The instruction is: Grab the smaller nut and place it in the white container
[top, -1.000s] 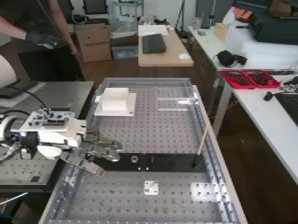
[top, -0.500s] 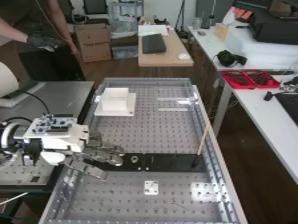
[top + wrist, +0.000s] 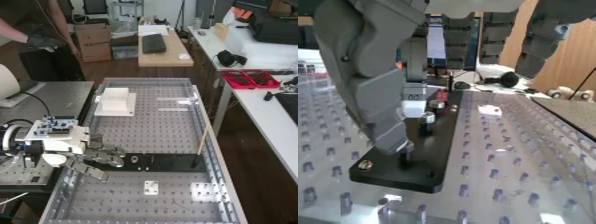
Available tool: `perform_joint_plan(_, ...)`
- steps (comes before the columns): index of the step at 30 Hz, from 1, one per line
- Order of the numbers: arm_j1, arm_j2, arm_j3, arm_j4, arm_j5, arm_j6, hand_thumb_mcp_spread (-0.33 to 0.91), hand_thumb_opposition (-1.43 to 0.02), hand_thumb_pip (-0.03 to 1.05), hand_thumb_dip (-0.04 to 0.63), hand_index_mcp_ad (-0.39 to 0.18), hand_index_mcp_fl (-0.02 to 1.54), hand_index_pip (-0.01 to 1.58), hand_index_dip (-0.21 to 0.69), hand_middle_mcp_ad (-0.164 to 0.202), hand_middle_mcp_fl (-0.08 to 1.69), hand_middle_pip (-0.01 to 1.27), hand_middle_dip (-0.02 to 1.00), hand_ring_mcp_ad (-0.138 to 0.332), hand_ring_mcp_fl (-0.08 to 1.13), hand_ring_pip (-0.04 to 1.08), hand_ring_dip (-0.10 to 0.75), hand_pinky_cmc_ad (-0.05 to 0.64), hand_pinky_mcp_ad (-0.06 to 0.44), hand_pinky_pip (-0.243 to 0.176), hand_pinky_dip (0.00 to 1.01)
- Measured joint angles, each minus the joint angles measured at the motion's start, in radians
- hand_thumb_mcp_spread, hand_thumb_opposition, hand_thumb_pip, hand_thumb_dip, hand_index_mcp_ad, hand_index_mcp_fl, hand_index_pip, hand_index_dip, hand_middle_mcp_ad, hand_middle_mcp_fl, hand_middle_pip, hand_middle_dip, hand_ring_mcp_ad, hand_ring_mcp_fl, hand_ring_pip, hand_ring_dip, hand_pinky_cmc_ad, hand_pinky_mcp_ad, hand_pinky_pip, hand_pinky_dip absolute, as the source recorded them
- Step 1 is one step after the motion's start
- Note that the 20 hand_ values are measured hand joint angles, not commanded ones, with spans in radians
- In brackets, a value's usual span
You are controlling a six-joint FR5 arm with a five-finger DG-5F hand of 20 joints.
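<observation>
- High view: white arm in from the left; its dark grey hand lies over the left end of the flat black bar.
- High view, hand state: wide. Fingers fairly straight and spread, pointing right along the bar, none seen curled round anything.
- High view: bearing stands on the bar, just beside the fingertips on their right; a gap shows between them.
- High view: white container upright on a white base plate, at the far left of the perforated bench, well apart from the hand.
- High view: small white plate with holes on the bench, on the near side of the bar. Thin wooden stick slants down to the bar's right part.
- Wrist view: smaller nut at the bar's nearest end, on a short dark post, partly hidden behind the tip of one thick grey finger. Contact between them: cannot tell.
- Wrist view: larger nut next along the bar, bearing beyond it, both upright on the bar.
- Wrist view: remaining fingers hang apart from one another, open, clear of the bearing.
</observation>
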Motion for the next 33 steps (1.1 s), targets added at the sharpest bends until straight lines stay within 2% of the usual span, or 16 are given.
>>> perform_joint_plan(4, -0.003, -0.006, 0.001, 0.001, -0.010, -0.008, 0.47, -0.89, 0.60, 0.206, -0.188, 0.05, 1.55, 0.065, 0.042, 0.04, 0.14, 0.28, 0.133, 0.00, 0.10, 0.138, 0.384, 0.293, -0.031, 0.24)
perform_joint_plan(8, -0.006, -0.011, 0.001, 0.009, -0.014, -0.007, 0.47, -0.89, 0.60, 0.206, -0.188, 0.05, 1.55, 0.066, 0.042, 0.04, 0.14, 0.28, 0.113, 0.00, 0.10, 0.138, 0.380, 0.293, -0.028, 0.24)
perform_joint_plan(9, -0.006, -0.013, 0.002, 0.012, -0.014, -0.007, 0.46, -0.89, 0.60, 0.206, -0.185, 0.08, 1.56, 0.066, 0.042, 0.04, 0.14, 0.28, 0.113, 0.00, 0.10, 0.138, 0.363, 0.293, -0.026, 0.24)
perform_joint_plan(13, -0.006, -0.018, 0.005, 0.011, -0.015, -0.007, 0.48, -0.89, 0.60, 0.206, -0.187, 0.14, 1.55, 0.066, 0.045, 0.05, 0.14, 0.28, 0.113, 0.00, 0.10, 0.138, 0.365, 0.293, -0.026, 0.22)
perform_joint_plan(19, -0.006, -0.021, 0.007, 0.008, -0.017, -0.008, 0.51, -0.89, 0.60, 0.206, -0.236, 0.25, 1.55, 0.066, 0.042, 0.06, 0.14, 0.28, 0.113, 0.00, 0.10, 0.138, 0.349, 0.293, -0.026, 0.22)
perform_joint_plan(22, -0.005, -0.022, 0.009, 0.004, -0.017, -0.009, 0.54, -0.89, 0.60, 0.206, -0.244, 0.25, 1.56, 0.077, 0.042, 0.06, 0.14, 0.28, 0.113, 0.00, 0.10, 0.138, 0.349, 0.293, -0.026, 0.22)
perform_joint_plan(33, -0.007, -0.026, 0.021, -0.009, -0.020, -0.011, 0.54, -0.89, 0.60, 0.206, -0.243, 0.24, 1.56, 0.077, 0.044, 0.06, 0.14, 0.28, 0.113, 0.00, 0.10, 0.138, 0.349, 0.293, -0.026, 0.22)
